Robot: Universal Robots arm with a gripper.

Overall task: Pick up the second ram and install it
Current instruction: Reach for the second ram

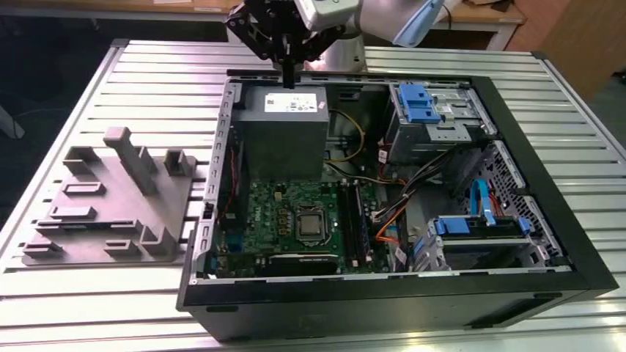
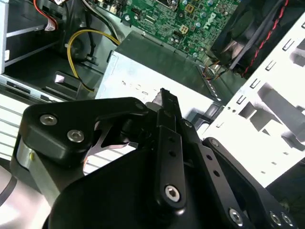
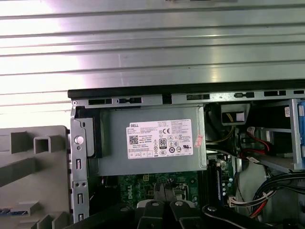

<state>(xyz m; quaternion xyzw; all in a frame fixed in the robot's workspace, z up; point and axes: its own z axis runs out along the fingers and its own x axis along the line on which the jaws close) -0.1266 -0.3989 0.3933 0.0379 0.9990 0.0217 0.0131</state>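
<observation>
The end effector (image 1: 289,79) hangs with its fingers pressed flat against each other, just above the grey power supply (image 1: 284,121). This is at the end of the open computer case (image 1: 577,242) that lies nearest the bench's (image 1: 78,95) far edge in the exterior view. The second ram (image 1: 357,220) looks to be a narrow dark stick held on edge, well apart from the end effector, though I cannot tell which stick it is.
</observation>
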